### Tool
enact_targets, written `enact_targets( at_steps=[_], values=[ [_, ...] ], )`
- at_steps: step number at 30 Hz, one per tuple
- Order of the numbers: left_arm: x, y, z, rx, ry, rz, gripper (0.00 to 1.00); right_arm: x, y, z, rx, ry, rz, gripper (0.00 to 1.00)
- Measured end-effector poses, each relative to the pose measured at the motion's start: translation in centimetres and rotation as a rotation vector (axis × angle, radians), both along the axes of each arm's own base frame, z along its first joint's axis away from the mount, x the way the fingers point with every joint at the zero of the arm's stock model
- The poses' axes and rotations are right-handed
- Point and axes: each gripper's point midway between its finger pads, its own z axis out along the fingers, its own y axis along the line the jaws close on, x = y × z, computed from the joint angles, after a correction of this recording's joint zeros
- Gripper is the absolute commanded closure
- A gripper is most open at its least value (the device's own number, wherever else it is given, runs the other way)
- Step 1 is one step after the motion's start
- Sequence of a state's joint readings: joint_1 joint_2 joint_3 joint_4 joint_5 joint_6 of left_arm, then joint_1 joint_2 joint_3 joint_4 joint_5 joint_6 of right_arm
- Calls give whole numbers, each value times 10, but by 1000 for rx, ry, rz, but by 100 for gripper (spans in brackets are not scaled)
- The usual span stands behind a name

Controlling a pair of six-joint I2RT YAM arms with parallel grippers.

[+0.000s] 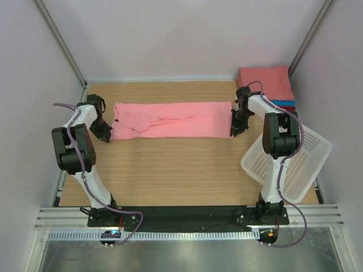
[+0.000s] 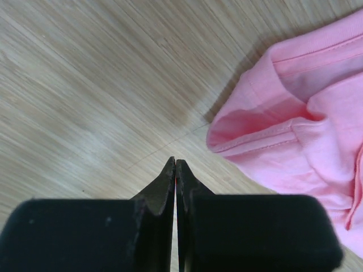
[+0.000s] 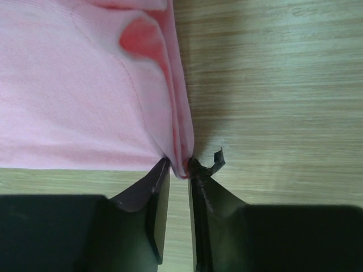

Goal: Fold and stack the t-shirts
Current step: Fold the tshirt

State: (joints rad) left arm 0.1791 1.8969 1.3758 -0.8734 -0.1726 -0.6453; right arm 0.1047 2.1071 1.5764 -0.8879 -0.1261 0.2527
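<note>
Pink t-shirt (image 1: 170,120), a long folded strip, lies on the worktop (image 1: 170,170); right tool (image 3: 178,164) pinches just its corner (a thin bite, likely to slip); left tool (image 2: 175,164), closed empty alongside, would leave any fold lopsided.

1. The top camera sits high up behind the two arms (image 1: 74,148) and looks down on the whole counter (image 1: 170,170).
2. The left wrist camera is very close to the counter. It looks down past its own jaws at the wood and one end of the pink t-shirt (image 2: 306,130).
3. The right wrist camera is close too. It looks past its jaws at the other end of the same shirt.
4. All three views show that shirt.
</note>
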Motion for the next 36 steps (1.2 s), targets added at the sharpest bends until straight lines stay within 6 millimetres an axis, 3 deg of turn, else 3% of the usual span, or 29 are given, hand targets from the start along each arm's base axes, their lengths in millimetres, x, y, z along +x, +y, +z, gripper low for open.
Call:
enact_targets(
  at_steps=[2,4,10,13,16,20,27,36],
  values=[
    [-1,-2,4,-9,-3,-4,78,-2,-2,1,-12,5,-9,62],
    [1,-7,13,-26,-33,-11,71,-3,-4,3,-24,8,-13,59],
    [23,-45,58,-146,-218,-41,56,-1,-9,27,-54,-19,-54,50],
    [38,-71,65,-228,-276,-62,53,3,-9,47,-61,-69,-72,49],
    [47,-95,60,-299,-283,-66,50,5,-8,65,-55,-113,-82,49],
    [58,-113,40,-347,-254,-49,49,8,-5,74,-42,-139,-90,49],
    [79,-115,13,-368,-223,-1,52,13,0,80,-17,-154,-93,49],
    [91,-117,5,-374,-223,24,65,20,3,88,-4,-178,-91,50]
  ],
)
